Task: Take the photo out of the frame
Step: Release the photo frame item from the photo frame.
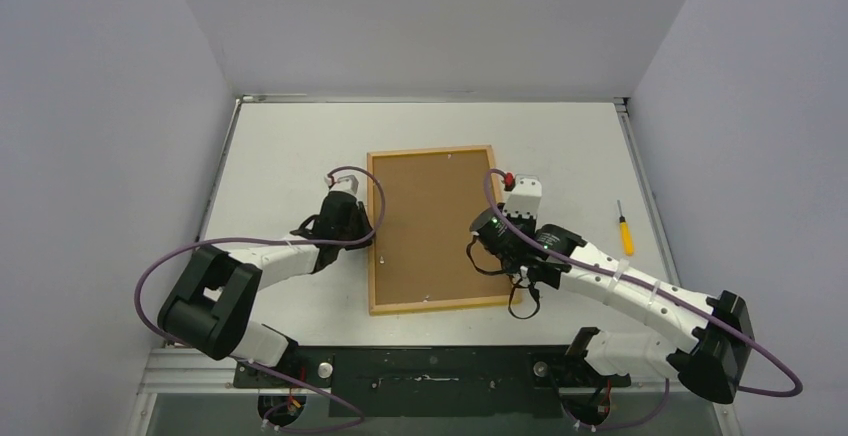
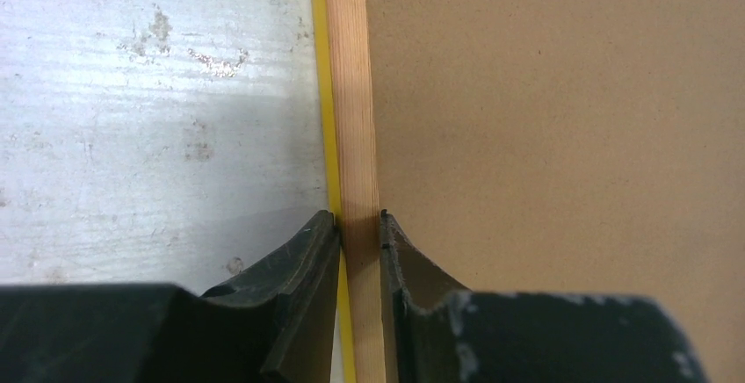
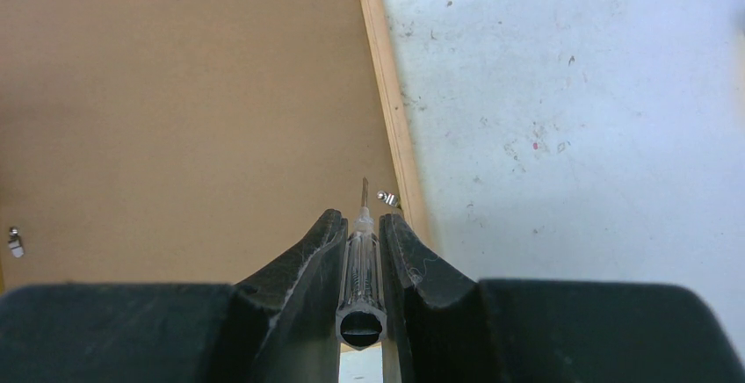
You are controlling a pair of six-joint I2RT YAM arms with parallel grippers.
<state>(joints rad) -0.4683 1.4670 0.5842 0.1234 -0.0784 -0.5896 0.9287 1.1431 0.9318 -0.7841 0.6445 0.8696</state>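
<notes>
The left fingers [image 2: 299,264] clamp the frame [image 1: 430,226] by its left wooden rim; the right fingers [image 3: 303,260] grip a clear-handled screwdriver [image 3: 361,269], tip just beside a metal tab [image 3: 386,197]. The frame lies backing-up on the bench [image 1: 290,146], a yellow-handled screwdriver [image 1: 625,234] farther right

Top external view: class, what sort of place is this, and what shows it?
Probably a robotics lab test cell: plain white walls enclose a scuffed table, a left arm and right arm are bolted at its near edge, and a face-down frame and yellow-handled screwdriver lie there.
</notes>
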